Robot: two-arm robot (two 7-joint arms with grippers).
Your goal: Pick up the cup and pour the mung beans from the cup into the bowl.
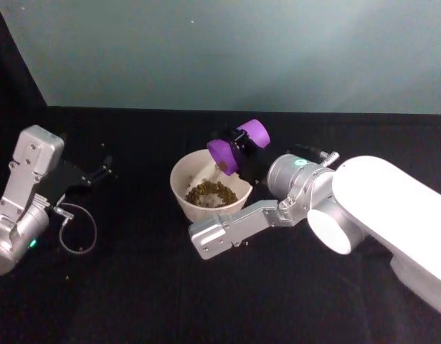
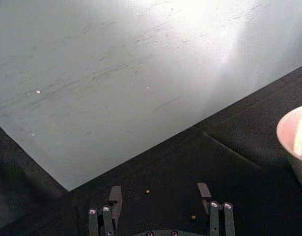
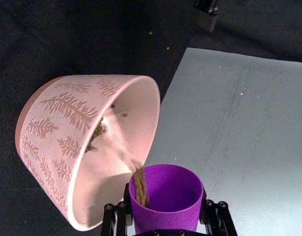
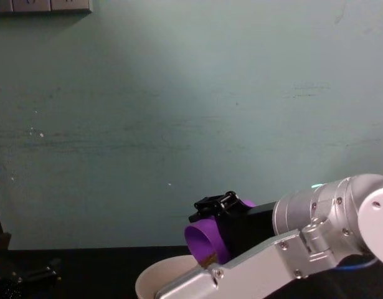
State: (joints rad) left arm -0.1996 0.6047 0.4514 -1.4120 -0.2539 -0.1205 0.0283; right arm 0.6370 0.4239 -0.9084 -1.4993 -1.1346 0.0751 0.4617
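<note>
Over your black worktop (image 1: 134, 287), the right claw (image 1: 238, 142) clamps the tilted cup (image 1: 254, 132), mung beans (image 3: 139, 182) pouring into the bowl (image 1: 178, 179). Your left claw (image 2: 159, 191) gapes empty.

The cream bowl (image 1: 195, 211) is pictured set on a black-draped table (image 1: 134, 287) — a few stray beans (image 2: 148, 191) are scattered elsewhere on the cloth.

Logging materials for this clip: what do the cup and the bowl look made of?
The cup, tipped over the bowl in the right gripper: likely plastic, matte purple, with thin plain walls. The bowl: ceramic or melamine, the look leaves it open; cream-pink, smooth inside, a fern-leaf pattern on its outer wall. The left gripper sits open, idle on the left.
</note>
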